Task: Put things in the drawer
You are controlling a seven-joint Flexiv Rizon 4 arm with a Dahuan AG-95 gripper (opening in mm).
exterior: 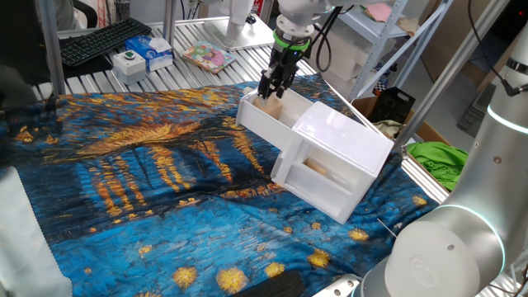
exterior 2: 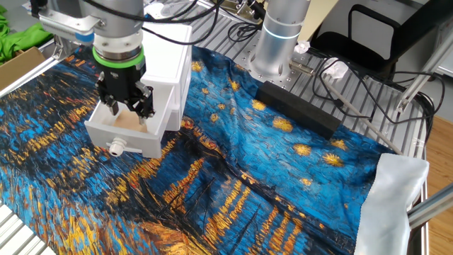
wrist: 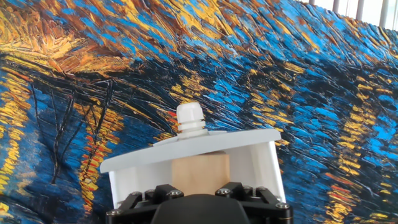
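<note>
The tan wooden block (wrist: pixel 200 171) lies inside the white upper drawer (wrist: pixel 186 149), just behind its front wall and round knob (wrist: pixel 190 118). In the other fixed view the block (exterior 2: pixel 128 121) shows on the drawer floor between the black fingers. My gripper (exterior 2: pixel 127 110) hangs straight down into the drawer (exterior 2: pixel 120 138), jaws apart, each finger a little clear of the block. In one fixed view the gripper (exterior: pixel 272 89) dips into the far end of the pulled-out drawer (exterior: pixel 252 115).
The white cabinet (exterior: pixel 342 136) lies on the blue and yellow painted cloth (exterior: pixel 148 181), with only its upper drawer slid out. A second arm's base (exterior 2: pixel 279 35) and a black bar (exterior 2: pixel 297 110) stand behind. A keyboard (exterior: pixel 103 40) lies at the back.
</note>
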